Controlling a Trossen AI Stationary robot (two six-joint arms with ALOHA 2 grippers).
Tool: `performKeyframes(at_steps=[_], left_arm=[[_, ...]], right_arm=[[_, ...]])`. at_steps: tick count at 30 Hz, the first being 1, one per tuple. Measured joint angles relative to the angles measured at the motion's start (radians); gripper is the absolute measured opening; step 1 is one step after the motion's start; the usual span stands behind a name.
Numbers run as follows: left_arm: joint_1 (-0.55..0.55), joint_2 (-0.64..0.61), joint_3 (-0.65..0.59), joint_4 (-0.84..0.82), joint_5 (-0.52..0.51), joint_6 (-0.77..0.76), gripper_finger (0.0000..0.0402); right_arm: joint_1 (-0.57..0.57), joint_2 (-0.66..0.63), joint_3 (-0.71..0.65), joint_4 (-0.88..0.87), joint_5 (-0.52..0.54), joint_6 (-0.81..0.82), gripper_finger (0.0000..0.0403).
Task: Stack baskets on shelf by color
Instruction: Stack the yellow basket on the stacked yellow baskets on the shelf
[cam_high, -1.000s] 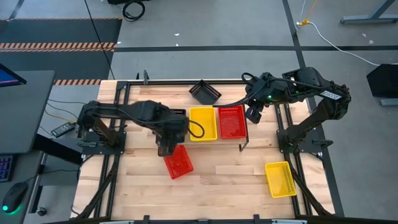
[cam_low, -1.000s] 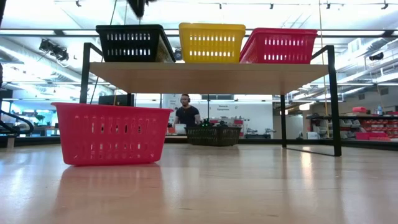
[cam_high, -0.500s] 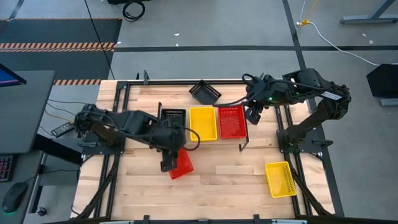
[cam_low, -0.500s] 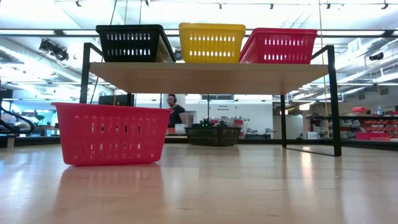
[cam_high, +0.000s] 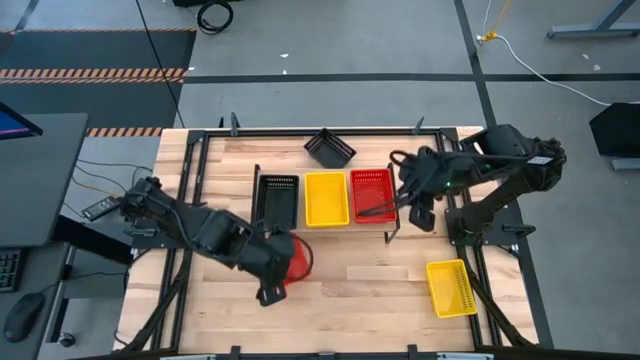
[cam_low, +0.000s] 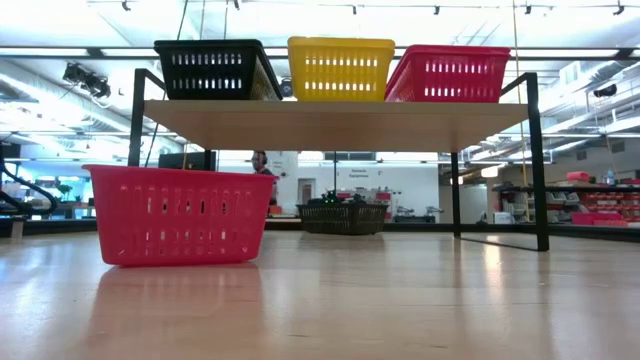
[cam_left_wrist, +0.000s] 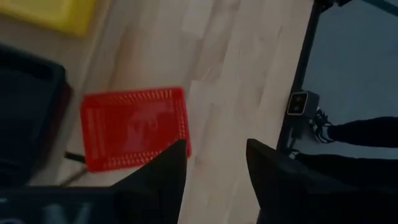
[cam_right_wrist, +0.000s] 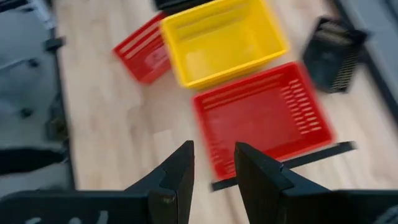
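Just ahead of the left gripper (cam_left_wrist: 214, 171), whose jaws stand apart and hold nothing, a loose red basket (cam_left_wrist: 134, 127) sits on the table's bare wood (cam_left_wrist: 249, 68), open side up and a little askew to the grain. The gripper hangs above the basket's near edge, which suits a grasp on the rim; judged from that, this basket is the one in hand, meant for the red stack. It is a small rectangular mesh tub with slotted walls.

Beyond the right gripper (cam_right_wrist: 212, 171), also parted and empty, the shelf (cam_high: 260, 172) carries three baskets side by side: the red one (cam_right_wrist: 261, 118) nearest the jaws, the yellow one (cam_right_wrist: 221, 40) next and a black basket (cam_high: 277, 197) past that. The red one looks to be a single basket. The row sorts the colours, leaving each spot to take more on top.

Farther off, a tilted black basket (cam_high: 329, 147) lies behind the shelf, and a yellow basket (cam_high: 450, 288) waits on the table near the right arm's base, well apart from both grippers.
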Motion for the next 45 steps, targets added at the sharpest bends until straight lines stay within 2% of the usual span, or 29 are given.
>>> performKeyframes(at_steps=[7,15,21,29,34,39,45], left_arm=[[-0.068,0.066,0.000,0.056,0.033,-0.100,0.0172],[-0.110,0.204,0.000,0.065,0.059,-0.101,0.0172],[-0.071,0.299,0.000,0.057,0.052,-0.023,0.0172],[0.002,0.321,0.000,0.087,0.053,0.022,0.0172],[0.019,0.312,0.000,0.119,0.049,0.037,0.0172],[0.016,0.312,0.000,0.169,0.060,0.037,0.0172],[0.017,0.312,0.000,0.211,0.078,0.037,0.0172]], right_arm=[[0.132,0.000,0.000,0.000,-0.074,0.050,0.0119],[0.272,0.000,0.000,0.000,-0.091,0.135,0.0119],[0.316,0.000,-0.028,0.001,-0.075,0.173,0.0119],[0.440,0.000,-0.164,0.001,-0.208,0.274,0.0119],[0.576,0.000,-0.285,0.002,-0.270,0.428,0.0119],[0.724,0.000,-0.404,0.017,-0.305,0.688,0.0119],[0.855,0.000,-0.530,0.212,-0.265,0.910,0.0124]])
